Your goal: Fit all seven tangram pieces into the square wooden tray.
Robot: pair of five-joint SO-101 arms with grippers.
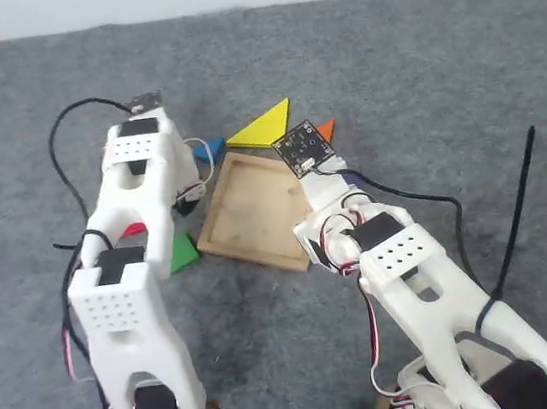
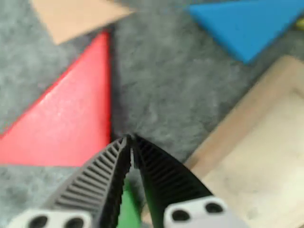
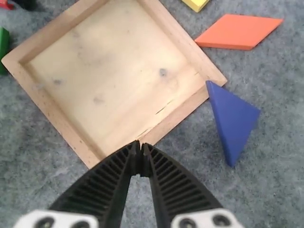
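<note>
Tray: the square wooden tray (image 3: 109, 80) lies in the middle of the grey felt tabletop (image 1: 436, 62), between the two arms, with nothing in it.
Pieces: all seven lie on the felt outside the tray.
Left jaws: shut tip to tip and holding nothing, low over bare felt between the red triangle (image 2: 66, 123) and the tray's edge.
Near the left jaws: a light blue triangle (image 2: 247, 26) and a tan piece (image 2: 71, 16) farther off; the green square (image 1: 182, 252) is close beside the tray's outer edge.
Right jaws: also shut and empty, hanging over the tray's near rim.
Near the right jaws: the dark blue triangle (image 3: 232, 121) touches the tray's corner, the orange parallelogram (image 3: 237, 31) is just past it, and the yellow triangle (image 1: 265, 125) is beyond the far rim.
Step in hand: probably the first pick, most likely the red triangle.
Doing it well: open the jaws wide before coming down, straddle two opposite edges of the flat piece, and press into the felt for purchase.
Order: the large triangles probably should go in first, set into a corner.
</note>
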